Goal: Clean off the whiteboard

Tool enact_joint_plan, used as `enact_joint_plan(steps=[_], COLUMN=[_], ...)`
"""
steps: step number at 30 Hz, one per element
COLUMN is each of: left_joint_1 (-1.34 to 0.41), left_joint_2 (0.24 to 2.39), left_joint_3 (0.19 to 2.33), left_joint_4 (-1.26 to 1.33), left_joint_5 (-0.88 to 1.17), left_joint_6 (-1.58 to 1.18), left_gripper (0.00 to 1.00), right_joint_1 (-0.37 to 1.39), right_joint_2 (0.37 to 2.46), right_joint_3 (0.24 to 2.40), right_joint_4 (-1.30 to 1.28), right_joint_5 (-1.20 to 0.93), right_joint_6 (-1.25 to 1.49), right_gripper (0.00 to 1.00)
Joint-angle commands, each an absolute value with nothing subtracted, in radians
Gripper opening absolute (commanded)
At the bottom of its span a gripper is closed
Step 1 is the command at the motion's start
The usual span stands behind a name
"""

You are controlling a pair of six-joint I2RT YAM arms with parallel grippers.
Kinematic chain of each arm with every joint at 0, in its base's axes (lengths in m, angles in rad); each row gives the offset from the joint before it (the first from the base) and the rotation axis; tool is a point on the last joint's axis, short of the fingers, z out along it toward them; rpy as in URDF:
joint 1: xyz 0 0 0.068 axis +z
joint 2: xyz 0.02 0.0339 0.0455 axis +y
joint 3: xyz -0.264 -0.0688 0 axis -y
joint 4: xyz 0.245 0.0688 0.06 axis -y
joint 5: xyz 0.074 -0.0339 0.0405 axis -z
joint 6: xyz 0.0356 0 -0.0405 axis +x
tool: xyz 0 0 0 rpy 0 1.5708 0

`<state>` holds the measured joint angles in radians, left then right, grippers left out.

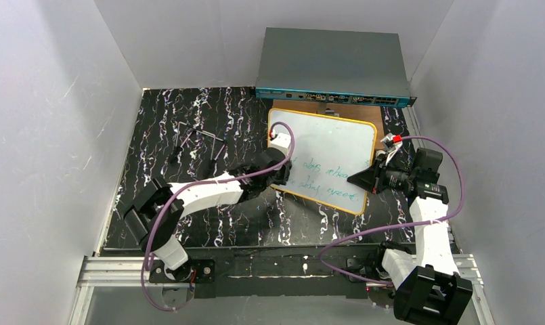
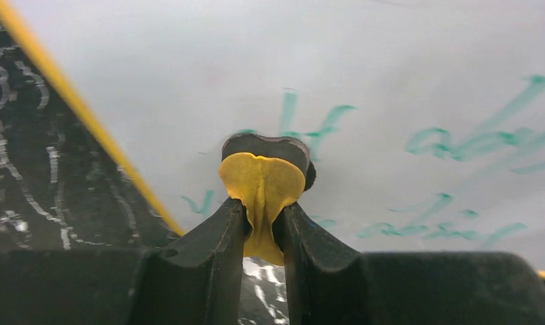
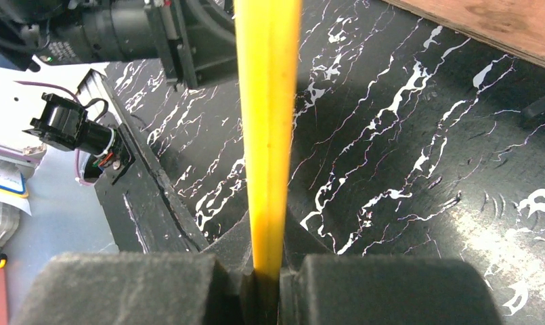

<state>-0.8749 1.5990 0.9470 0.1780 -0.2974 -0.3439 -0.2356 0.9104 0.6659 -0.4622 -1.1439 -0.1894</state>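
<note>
The whiteboard is held tilted above the black marbled mat, white with an orange-yellow rim. Green handwriting crosses its lower half. My left gripper is at the board's lower left edge, shut on a yellow eraser with a dark pad. The pad presses on the whiteboard beside green strokes. My right gripper is shut on the board's right edge. In the right wrist view the yellow rim runs straight into the right gripper.
A grey network switch stands at the back, over a brown wooden board that touches the whiteboard's far edge. Thin dark metal pieces lie on the mat to the left. White walls close in on both sides.
</note>
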Motion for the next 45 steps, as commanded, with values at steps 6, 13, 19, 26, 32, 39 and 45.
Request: enact_joint_plan(steps=[6, 13, 19, 26, 32, 39, 45], left_joint_1=[-0.765, -0.837, -0.917, -0.758, -0.864, -0.789, -0.763], left_joint_2=[1.592, 1.589, 1.624, 1.568, 1.593, 1.608, 1.582], left_joint_3=[1.000, 1.031, 1.045, 0.983, 1.027, 1.032, 1.036], left_joint_4=[0.172, 0.164, 0.172, 0.168, 0.165, 0.160, 0.145], left_joint_5=[-0.278, -0.279, -0.317, -0.253, -0.273, -0.236, -0.203], left_joint_6=[-0.347, -0.313, -0.313, -0.357, -0.335, -0.346, -0.336], left_gripper=[0.00, 0.00, 0.00, 0.00, 0.00, 0.00, 0.00], right_joint_1=[-0.219, -0.220, -0.220, -0.219, -0.219, -0.220, -0.220], right_joint_2=[0.893, 0.895, 0.894, 0.892, 0.891, 0.888, 0.890], right_joint_3=[0.712, 0.714, 0.712, 0.714, 0.713, 0.713, 0.715], right_joint_4=[-0.445, -0.444, -0.445, -0.445, -0.445, -0.448, -0.447], right_joint_5=[-1.289, -1.291, -1.287, -1.291, -1.289, -1.290, -1.292], right_joint_6=[-0.209, -0.209, -0.212, -0.212, -0.212, -0.212, -0.214], right_gripper=[0.01, 0.01, 0.01, 0.01, 0.01, 0.01, 0.01])
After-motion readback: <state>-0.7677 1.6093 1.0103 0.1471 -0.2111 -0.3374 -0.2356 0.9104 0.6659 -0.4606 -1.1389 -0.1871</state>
